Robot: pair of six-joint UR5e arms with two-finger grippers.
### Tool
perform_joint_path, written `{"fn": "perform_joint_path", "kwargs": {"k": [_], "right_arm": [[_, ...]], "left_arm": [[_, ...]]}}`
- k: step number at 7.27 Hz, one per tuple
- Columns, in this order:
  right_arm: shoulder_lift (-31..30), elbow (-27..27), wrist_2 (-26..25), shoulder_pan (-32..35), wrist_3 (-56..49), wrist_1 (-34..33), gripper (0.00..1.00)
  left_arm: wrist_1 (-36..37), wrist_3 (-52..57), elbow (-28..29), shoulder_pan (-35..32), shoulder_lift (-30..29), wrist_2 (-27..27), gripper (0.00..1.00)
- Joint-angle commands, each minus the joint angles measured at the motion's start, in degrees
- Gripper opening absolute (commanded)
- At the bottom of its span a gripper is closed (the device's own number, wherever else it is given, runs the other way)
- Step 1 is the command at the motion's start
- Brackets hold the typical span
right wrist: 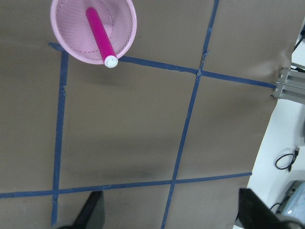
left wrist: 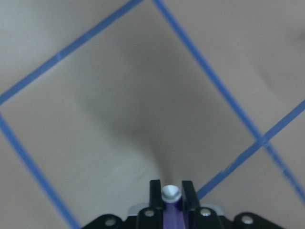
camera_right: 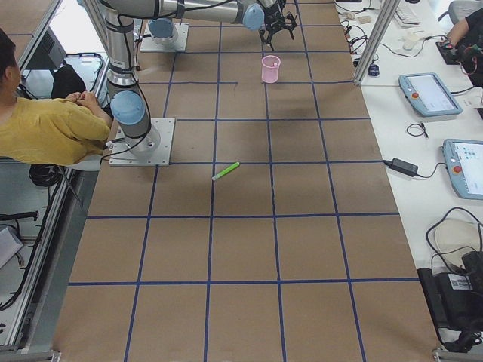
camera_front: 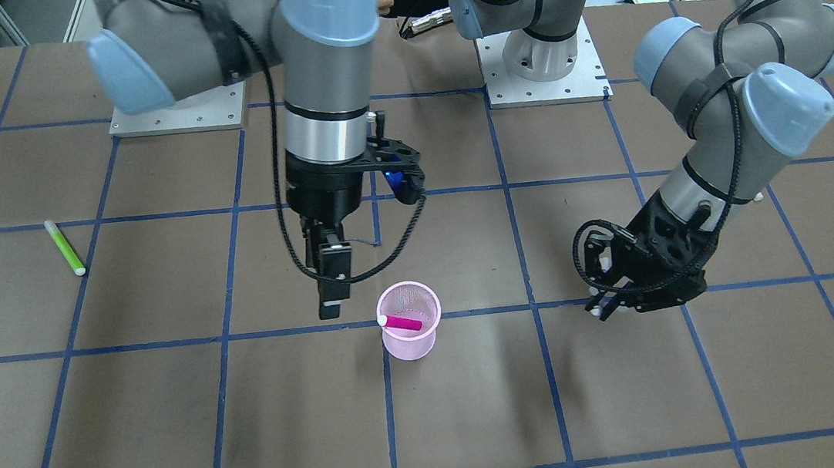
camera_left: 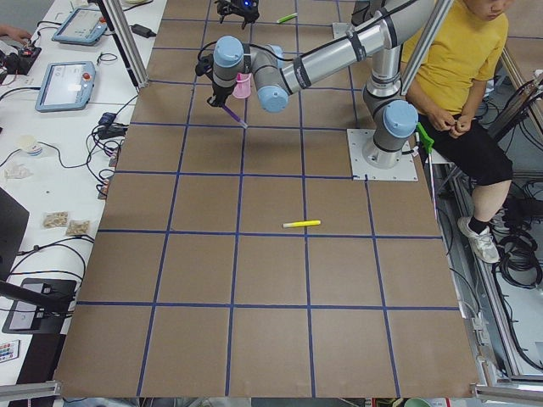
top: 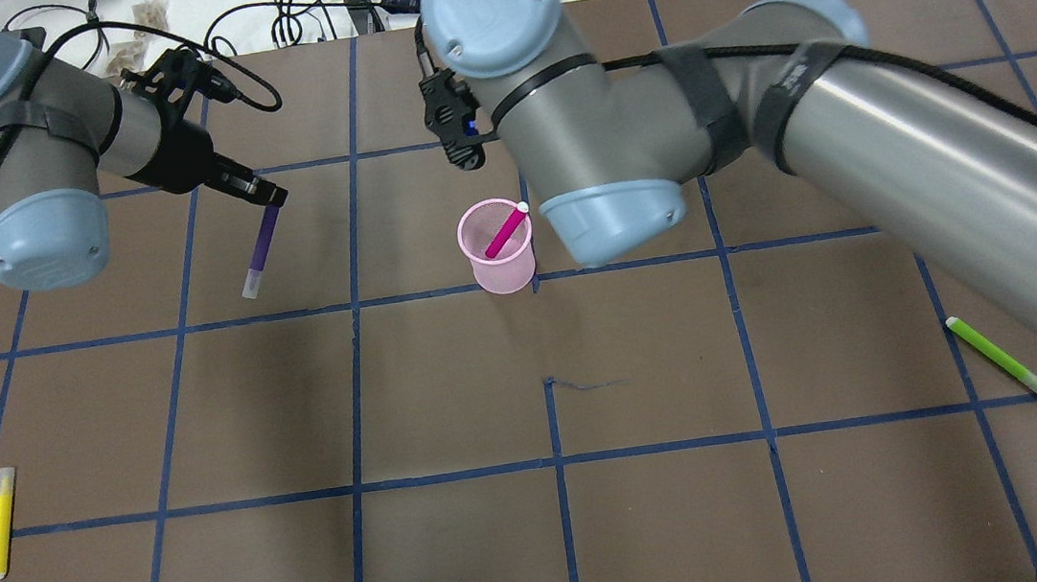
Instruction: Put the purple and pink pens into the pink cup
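1. Overhead exterior: left gripper (top: pixel 274 199) held well above the table and angled outward, near the table's far edge and well to the left of the cup.
2. In the wrist view, fingers (left wrist: pixel 155 191) pinched tight on the upper end of a slim purple marker pen (top: pixel 261 246), which slants down from the tips. Its pale lower end is clear of the surface.
3. Right gripper (camera_front: pixel 329 301) pointed down at a slant, hovering just beside the pink mesh cup (camera_front: pixel 411 343) on the robot's right side. Fingers spread wide in its wrist view, gripping nothing.
4. Cup upright at a crossing of blue tape lines, with a short magenta pen (camera_front: pixel 403 322) leaning inside and its white cap resting at the rim.
5. Flat brown table (top: pixel 451 385) marked with a blue tape grid. Lime-green pen (top: pixel 1000 356) lying out on the right and yellow pen (top: pixel 1 522) on the left, both well apart from the cup.
6. Black cables (top: pixel 305 5) along the far edge, tablets (camera_left: pixel 64 85) on a white side bench, and a seated person in a yellow shirt (camera_left: pixel 462 51) behind the arm bases.
7. Plain brown surface and one tape line between the purple pen and the cup.
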Motion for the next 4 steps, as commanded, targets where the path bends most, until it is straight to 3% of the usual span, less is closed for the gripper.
{"fn": "perform_joint_path", "kwargs": {"k": [1,2,3,4], "right_arm": [[-7.4,0.1,9.8,-12.9,1.0,11.1,1.0],[-10.2,0.2,15.9,-16.8,3.7,16.5,1.0],[-12.2,0.9,18.8,-18.2,10.1,20.8,1.0],[-13.3,1.5,18.7,-18.2,25.3,21.2,1.0]], "left_arm": [[7.5,-12.9,0.5,-6.0,0.5,-6.7,0.04],[13.9,-23.7,0.9,-8.1,-0.9,-6.6,0.05],[18.4,-33.7,1.4,-10.3,-1.7,-6.3,0.05],[19.6,-42.1,1.6,-11.9,-2.1,-5.6,0.04]]}}
